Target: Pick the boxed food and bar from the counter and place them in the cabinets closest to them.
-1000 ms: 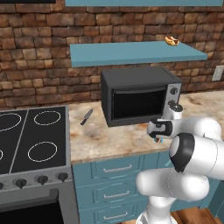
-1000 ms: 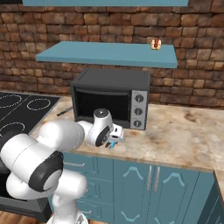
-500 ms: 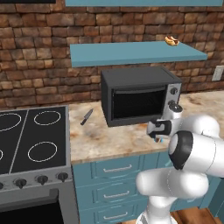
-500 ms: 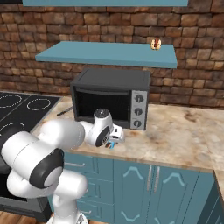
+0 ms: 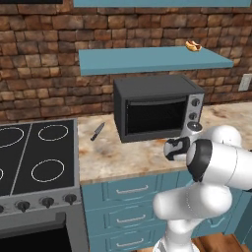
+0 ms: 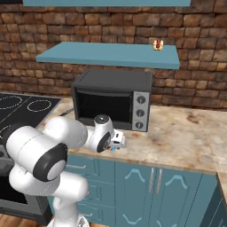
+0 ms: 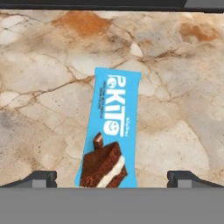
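The arm has shifted in the past second and the tool (image 7: pixel 112 179), jaws spread wide and empty, hangs low over the counter (image 7: pixel 48 87), the blue bar (image 7: pixel 111 131) lying flat directly beneath it, between its fingertips (image 7: pixel 41 178).

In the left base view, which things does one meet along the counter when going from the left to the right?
Stove → knife → toaster oven → wall socket. The shelf above spans several of these, so it is left out.
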Motion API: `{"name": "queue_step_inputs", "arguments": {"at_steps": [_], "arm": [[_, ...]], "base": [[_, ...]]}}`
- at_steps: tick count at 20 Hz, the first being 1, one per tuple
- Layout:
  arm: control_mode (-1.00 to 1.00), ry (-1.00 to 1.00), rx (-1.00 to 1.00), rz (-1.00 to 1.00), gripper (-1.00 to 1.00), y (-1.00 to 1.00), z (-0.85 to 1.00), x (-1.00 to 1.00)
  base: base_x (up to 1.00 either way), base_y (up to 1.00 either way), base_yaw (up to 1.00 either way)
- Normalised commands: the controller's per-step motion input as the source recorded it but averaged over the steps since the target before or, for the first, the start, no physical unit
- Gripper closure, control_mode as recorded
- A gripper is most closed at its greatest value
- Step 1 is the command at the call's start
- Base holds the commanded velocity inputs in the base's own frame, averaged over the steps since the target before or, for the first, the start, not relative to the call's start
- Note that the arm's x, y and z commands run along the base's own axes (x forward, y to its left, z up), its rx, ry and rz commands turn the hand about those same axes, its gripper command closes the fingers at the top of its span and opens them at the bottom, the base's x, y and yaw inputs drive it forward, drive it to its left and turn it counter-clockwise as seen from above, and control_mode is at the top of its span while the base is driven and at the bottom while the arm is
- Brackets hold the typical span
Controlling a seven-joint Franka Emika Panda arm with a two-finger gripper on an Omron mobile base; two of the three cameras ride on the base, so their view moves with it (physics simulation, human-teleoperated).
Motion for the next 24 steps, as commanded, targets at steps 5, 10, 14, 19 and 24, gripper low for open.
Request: {"name": "queue_step_inputs", "arguments": {"at_steps": [5,10,14,19,24], "arm": [[-1.0,0.0,0.0,0.0,-1.0,0.0,-0.03,0.04],[-1.0,0.0,0.01,0.0,-1.0,0.0,0.01,0.1],[-1.0,0.0,0.01,0.0,-1.0,0.0,0.0,0.36],[-1.0,0.0,0.0,0.0,-1.0,0.0,0.0,0.31],[-1.0,0.0,0.0,0.0,-1.0,-0.01,-0.01,0.21]], "base": [[0.0,0.0,0.0],[0.0,0.0,0.0],[0.0,0.0,0.0],[0.0,0.0,0.0],[0.0,0.0,0.0]]}}
